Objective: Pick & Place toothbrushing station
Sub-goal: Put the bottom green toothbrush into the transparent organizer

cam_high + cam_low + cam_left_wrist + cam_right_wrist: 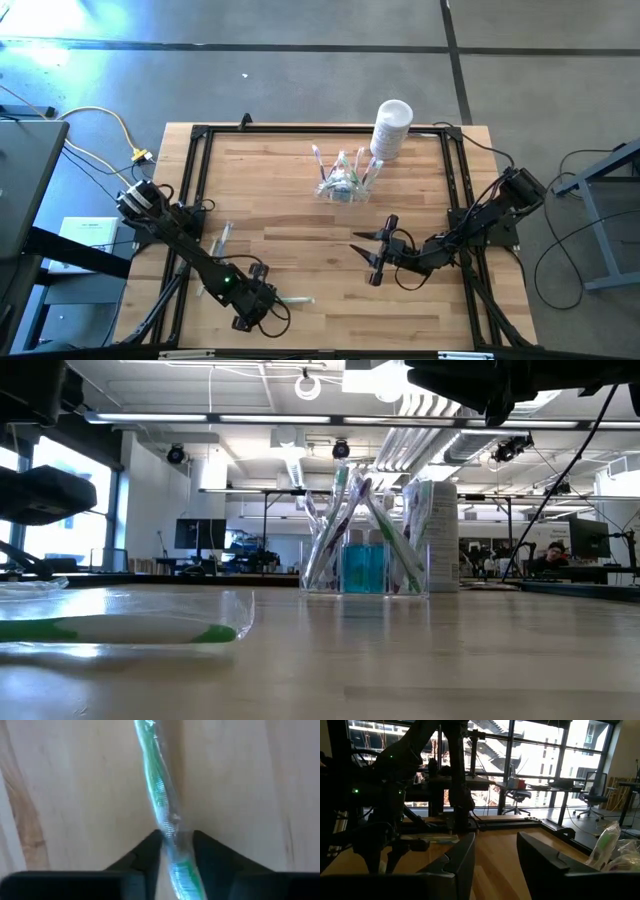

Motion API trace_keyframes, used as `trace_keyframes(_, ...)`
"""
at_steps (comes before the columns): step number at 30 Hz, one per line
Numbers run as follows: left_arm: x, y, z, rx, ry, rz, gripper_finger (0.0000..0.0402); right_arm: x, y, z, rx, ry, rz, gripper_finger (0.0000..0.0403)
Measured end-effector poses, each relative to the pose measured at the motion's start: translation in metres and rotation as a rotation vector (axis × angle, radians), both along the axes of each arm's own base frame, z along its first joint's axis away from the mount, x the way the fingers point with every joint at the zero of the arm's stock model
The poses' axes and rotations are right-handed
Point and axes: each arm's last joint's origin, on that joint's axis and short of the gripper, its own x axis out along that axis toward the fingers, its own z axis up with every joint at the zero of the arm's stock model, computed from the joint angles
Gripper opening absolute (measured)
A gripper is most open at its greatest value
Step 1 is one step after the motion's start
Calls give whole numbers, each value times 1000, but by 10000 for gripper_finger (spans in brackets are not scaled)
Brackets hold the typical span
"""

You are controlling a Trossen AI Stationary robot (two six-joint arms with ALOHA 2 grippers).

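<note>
A wrapped toothbrush (160,805) lies on our surface (300,215), between our left claw's closing fingers; our right claw (375,255) hovers spread near the station (343,183).

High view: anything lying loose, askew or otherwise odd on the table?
Three wrapped toothbrushes lie flat outside the toothbrushing station. Two rest loose near the left arm. The other, green, lies on the wood with the left tool closing around it. The right tool hangs open mid-table. The white container stands upright.
</note>
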Motion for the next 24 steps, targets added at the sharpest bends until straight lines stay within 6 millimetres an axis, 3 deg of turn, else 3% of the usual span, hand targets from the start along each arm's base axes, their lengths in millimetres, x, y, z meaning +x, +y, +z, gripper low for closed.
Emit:
trace_keyframes(5,-2,2,4,4,3,-47,15,0,0,-1,15,5,3,139)
trace_keyframes(9,-9,7,13,29,32,-79,11,0,0,-1,23,2,6,139)
trace_keyframes(13,-11,11,34,163,100,-82,5,1,2,-1,53,-8,58,138)
trace_keyframes(19,-6,20,85,441,103,-104,3,1,5,-5,132,-3,172,139)
trace_keyframes(24,8,39,127,647,36,-94,1,2,8,-11,226,36,251,137)
